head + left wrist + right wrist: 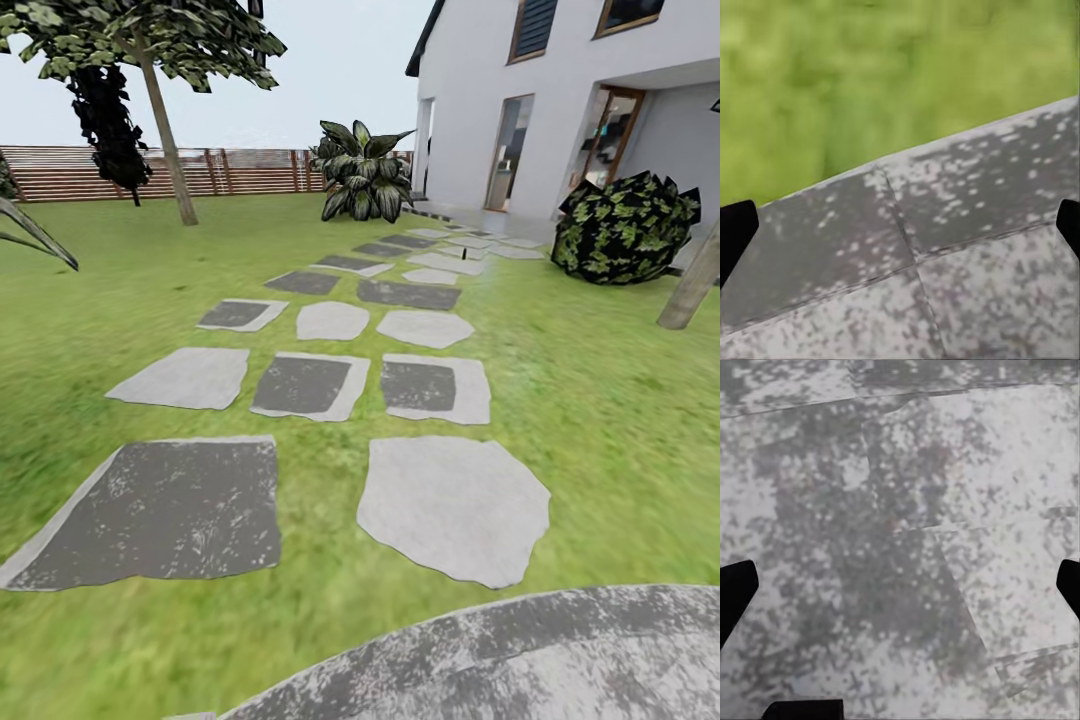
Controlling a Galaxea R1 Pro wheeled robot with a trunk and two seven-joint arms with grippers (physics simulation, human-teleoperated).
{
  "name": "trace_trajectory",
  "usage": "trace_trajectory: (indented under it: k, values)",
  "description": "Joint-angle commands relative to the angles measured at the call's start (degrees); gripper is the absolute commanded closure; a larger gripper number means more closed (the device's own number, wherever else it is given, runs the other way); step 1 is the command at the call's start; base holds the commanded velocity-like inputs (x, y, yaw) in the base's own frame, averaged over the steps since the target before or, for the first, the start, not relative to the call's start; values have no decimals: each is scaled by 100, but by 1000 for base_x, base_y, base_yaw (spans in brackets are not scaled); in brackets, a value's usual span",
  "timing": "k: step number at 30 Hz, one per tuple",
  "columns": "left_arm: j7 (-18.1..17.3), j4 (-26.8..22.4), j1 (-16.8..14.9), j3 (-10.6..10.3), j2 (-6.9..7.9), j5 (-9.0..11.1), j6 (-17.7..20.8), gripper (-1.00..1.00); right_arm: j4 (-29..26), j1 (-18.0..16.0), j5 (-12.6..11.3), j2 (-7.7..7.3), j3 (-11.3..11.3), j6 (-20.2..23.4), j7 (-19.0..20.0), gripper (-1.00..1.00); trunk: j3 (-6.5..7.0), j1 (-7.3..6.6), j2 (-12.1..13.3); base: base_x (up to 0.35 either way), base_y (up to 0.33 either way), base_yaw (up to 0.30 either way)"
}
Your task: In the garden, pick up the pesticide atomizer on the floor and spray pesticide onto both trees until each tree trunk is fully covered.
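Left hand: fingers spread wide apart, nothing held, hanging over grey speckled paving at the lawn's edge. Right hand: fingers likewise wide apart and empty, over mottled grey stone. Head view: green lawn crossed by grey stepping slabs towards a white house; slatted wooden fence at far left, a leaning tree before it. The atomizer cannot be located.
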Motion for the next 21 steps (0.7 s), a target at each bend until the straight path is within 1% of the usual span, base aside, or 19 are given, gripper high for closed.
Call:
trace_trajectory:
  k: [1, 8, 14, 18, 21]
  values:
    - [0, 5, -4, 13, -1, 11, -19, -100, 4, -2, 2, -1, 1, -18, -2, -100, -5, 2, -1, 338, 0, 0]
    - [0, 7, 1, 13, 0, 7, -19, -100, 6, -2, -3, 1, 0, -21, -2, -100, -5, 2, -1, 338, 0, 0]
    - [0, 13, 1, 13, 72, 4, -26, -100, 5, -3, -22, 47, 13, -23, 21, -100, -5, 2, -1, 338, 0, 0]
    - [-5, 6, 0, 13, 138, 8, -26, -100, 9, -2, -7, 181, 15, -102, 21, -100, -5, 2, -1, 338, 0, 0]
    - [-1, 4, 0, 13, 191, 22, -26, -100, 52, -2, 6, 209, 17, -305, 17, -100, -5, 2, -1, 338, 0, 0]
